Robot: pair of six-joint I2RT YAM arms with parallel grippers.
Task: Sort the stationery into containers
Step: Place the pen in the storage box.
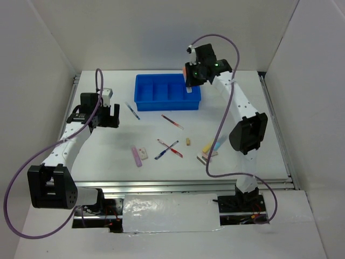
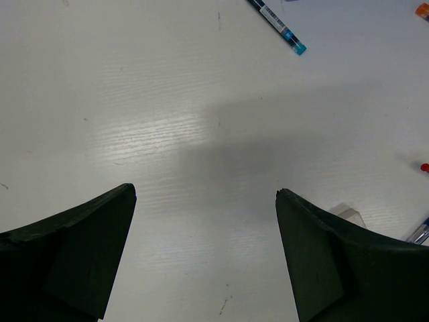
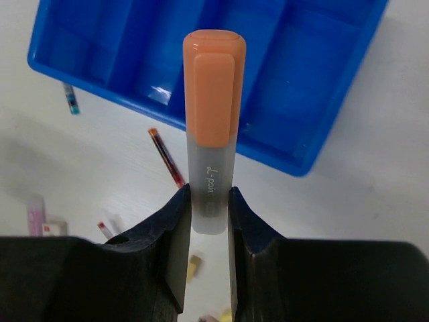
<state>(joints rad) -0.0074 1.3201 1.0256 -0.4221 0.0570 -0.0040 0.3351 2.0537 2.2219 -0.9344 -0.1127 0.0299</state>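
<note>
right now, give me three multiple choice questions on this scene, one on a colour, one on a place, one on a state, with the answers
1. The tray is: A red; B green; C blue.
2. The orange marker is: A lying inside the tray; B clamped in the right gripper over the tray; C lying beside the tray.
3. The left gripper is: A shut on the orange marker; B open and empty; C shut with nothing in it.

Answers:
1 C, it is bright blue in both views that show it.
2 B, the right gripper pinches the marker's clear end, with the tray behind it.
3 B, its fingers stand wide apart with nothing between them.
</note>
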